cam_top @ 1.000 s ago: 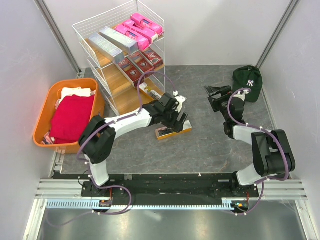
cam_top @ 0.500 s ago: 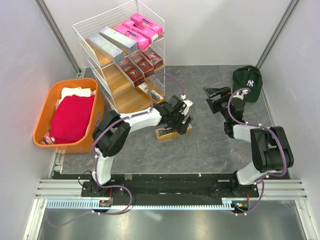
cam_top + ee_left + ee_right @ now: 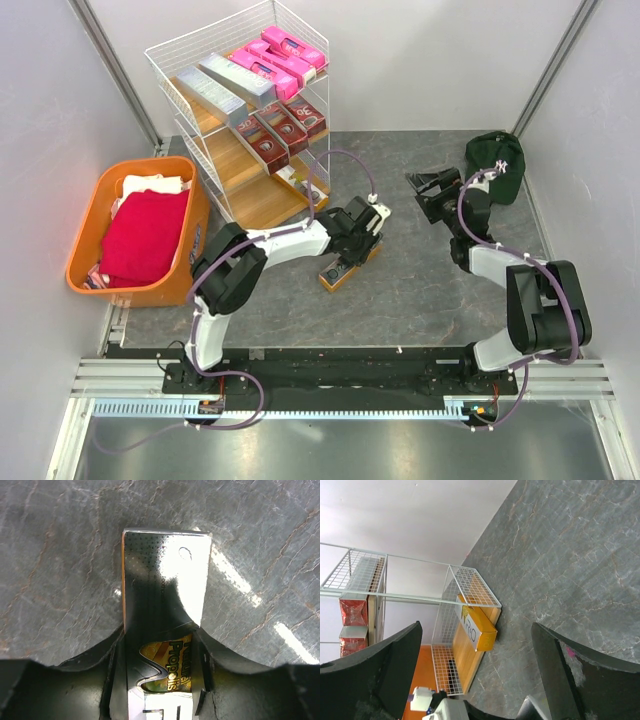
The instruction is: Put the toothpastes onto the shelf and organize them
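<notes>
Now the left gripper (image 3: pixel 159 645) pinches the Propolis toothpaste box (image 3: pixel 165 575).
Probably light, stiff, slippery; hold its long sides. The right gripper (image 3: pixel 475 652) is spread wide.

Inspector: Overhead camera?
Technician: Fixed high at the near edge, looking down on the grey marbled tabletop (image 3: pixel 420 290).
Inspector: Wrist cameras?
Technician: Left: straight down, very close to that tabletop. Right: low, sidelong across it toward the white wire rack with wooden boards (image 3: pixel 464 657), shared with overhead.
</notes>
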Robot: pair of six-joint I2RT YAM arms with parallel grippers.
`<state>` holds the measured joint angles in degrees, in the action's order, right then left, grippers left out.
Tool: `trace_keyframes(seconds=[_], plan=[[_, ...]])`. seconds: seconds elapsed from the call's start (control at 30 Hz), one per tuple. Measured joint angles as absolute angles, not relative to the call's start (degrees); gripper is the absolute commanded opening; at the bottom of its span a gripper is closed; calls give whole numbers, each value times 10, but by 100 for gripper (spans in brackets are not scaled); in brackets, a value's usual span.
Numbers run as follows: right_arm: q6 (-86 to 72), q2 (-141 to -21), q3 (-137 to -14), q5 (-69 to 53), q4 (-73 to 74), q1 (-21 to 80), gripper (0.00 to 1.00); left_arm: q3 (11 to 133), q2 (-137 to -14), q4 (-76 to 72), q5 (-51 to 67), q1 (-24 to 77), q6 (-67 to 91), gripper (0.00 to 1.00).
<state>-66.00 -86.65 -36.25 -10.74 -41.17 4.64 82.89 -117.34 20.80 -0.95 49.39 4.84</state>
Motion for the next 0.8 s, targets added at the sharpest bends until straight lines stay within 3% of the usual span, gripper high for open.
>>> trace_keyframes(seconds=[0.2,0.53,0.8], plan=[[-620,-853,-415,-123,-348,47,98,797,-1109,210,-17,494,65,29],[-567,-825,-467,-146,-256,62,98,673,-903,178,1,494,122,28],[-495,-812,-538,-140,-158,126,98,554,-756,152,-25,488,194,26]])
